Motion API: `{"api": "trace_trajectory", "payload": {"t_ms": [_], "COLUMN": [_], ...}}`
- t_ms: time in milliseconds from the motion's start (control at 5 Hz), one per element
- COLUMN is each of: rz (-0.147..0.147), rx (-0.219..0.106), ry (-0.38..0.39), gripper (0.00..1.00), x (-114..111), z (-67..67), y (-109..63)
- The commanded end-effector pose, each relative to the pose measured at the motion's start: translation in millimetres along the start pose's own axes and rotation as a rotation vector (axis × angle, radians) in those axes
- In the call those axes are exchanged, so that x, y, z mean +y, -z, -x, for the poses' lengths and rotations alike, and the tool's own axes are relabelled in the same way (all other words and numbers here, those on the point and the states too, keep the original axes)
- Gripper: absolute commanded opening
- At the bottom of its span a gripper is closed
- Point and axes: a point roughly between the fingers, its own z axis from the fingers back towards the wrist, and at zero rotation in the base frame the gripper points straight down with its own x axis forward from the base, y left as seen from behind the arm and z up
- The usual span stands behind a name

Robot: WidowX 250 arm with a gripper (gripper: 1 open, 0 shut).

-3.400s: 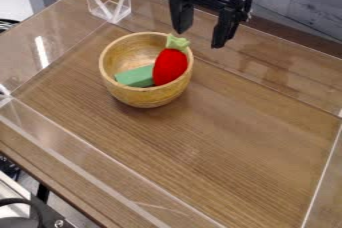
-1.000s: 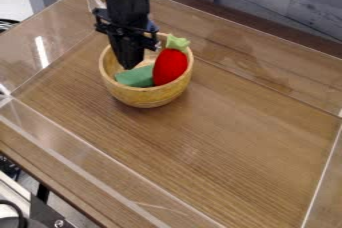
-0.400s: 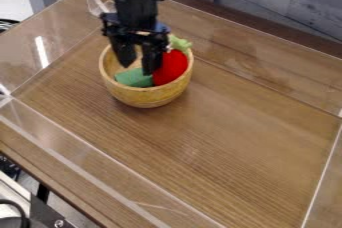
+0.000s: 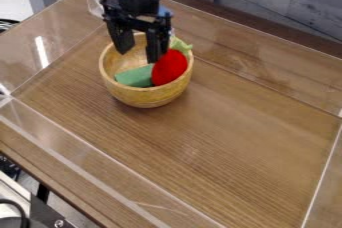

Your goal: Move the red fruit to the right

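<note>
Bowl [image 4: 123,94]: sits left on your counter [image 4: 227,142], unmoved.
Claw [image 4: 140,44]: spread a second ago, still spread and lifted slightly, pinching nothing.
Fruit [image 4: 167,67]: lies in the bowl beside the block [image 4: 132,76]; your grasp is still to come.

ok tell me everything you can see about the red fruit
The red fruit is a small, bright red, oval toy strawberry with a green leafy top, soft and matte like felt. It leans tilted inside the wooden bowl, leaves toward the far rim, resting against the bowl's right side beside a flat green block. The open gripper hangs just above the bowl; its right finger seems close to the fruit, contact unclear.
</note>
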Motion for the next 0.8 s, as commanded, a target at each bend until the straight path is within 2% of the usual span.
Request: {"api": "trace_trajectory", "payload": {"t_ms": [0, 200, 400, 600], "rz": [-0.018, -0.02, -0.026, -0.032], "rx": [-0.076, -0.08, -0.085, -0.076], "ry": [0.024, 0.039, 0.018, -0.034], "gripper": [1.0, 1.0, 1.0, 1.0], "x": [-7, -17, -17, -14], "z": [-12.5, -19.2, -22.7, -15.2], "y": [-21.4, -20.1, -18.9, -0.3]}}
